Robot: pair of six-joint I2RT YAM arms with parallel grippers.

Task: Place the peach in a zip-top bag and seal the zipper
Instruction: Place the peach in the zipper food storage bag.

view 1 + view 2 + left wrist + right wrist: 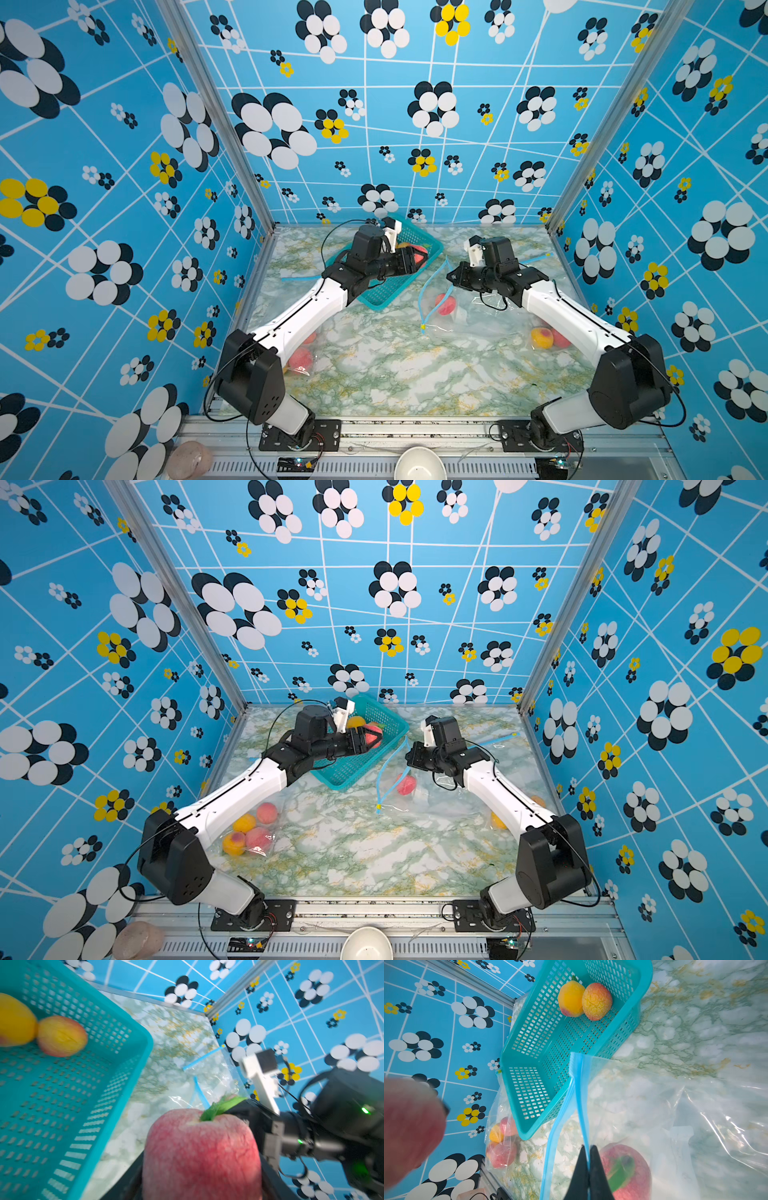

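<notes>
Two grippers split the job: the left gripper, jaws partly apart and clamped round a red peach, holds it above the three-o'clock rim of the teal basket. The zip-top bag waits at about four o'clock from the fruit. The right gripper is pinched fully closed on the blue zipper strip, lifting one lip, I judge, so the mouth gapes for the fruit; a second peach lies inside.
</notes>
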